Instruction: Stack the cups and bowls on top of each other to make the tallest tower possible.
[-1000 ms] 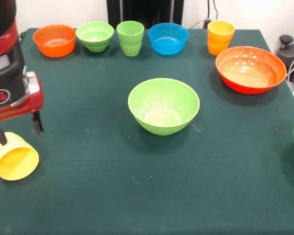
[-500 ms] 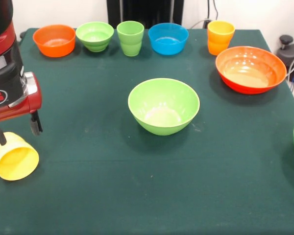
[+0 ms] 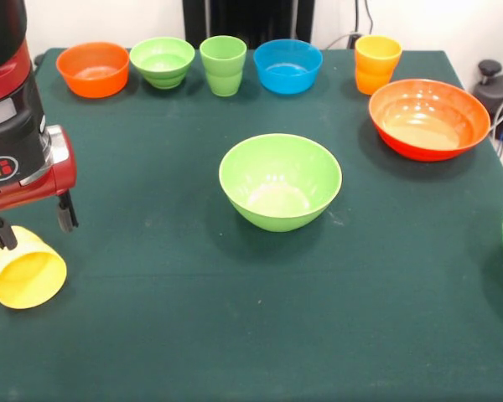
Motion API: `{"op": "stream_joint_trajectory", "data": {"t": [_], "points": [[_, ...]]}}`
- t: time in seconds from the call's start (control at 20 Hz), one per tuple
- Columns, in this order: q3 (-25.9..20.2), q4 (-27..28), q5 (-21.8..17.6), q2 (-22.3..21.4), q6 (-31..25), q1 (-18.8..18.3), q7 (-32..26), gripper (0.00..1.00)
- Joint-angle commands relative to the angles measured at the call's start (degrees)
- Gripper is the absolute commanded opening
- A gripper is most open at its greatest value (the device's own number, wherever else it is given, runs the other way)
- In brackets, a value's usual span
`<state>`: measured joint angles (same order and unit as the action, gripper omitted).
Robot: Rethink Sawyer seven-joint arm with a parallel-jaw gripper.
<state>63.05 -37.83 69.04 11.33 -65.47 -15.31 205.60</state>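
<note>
One yellow cup (image 3: 25, 270) tipped on its side under my gripper (image 3: 31, 224), jaws spread over it, so next I shift slightly left, still open.

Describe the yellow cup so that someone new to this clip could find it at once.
Start at the red and black arm coming down at the left edge of the green table. Just below its gripper is the yellow cup. Unlike the cups standing upright in the far row, it lies tipped, mouth toward the camera.
</note>
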Motion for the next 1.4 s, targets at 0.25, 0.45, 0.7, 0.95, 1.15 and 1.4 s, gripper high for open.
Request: {"op": "stream_joint_trajectory", "data": {"t": [0.25,0.45,0.7,0.95,1.15,1.4], "points": [[-8.8,-5.7,-4.1,-0.3,3.1,0.3,3.8,1.0],[-9.5,-6.7,-4.3,-0.8,3.6,0.4,2.6,1.0],[-9.6,-6.8,-4.6,-1.1,3.9,0.2,2.3,1.0],[-9.7,-6.7,-4.8,-1.0,4.2,0.0,2.1,1.0],[-9.9,-6.7,-5.2,-1.0,4.6,-0.1,1.8,1.0],[-9.9,-6.4,-5.8,-0.9,4.6,-0.6,1.1,1.0]]}}
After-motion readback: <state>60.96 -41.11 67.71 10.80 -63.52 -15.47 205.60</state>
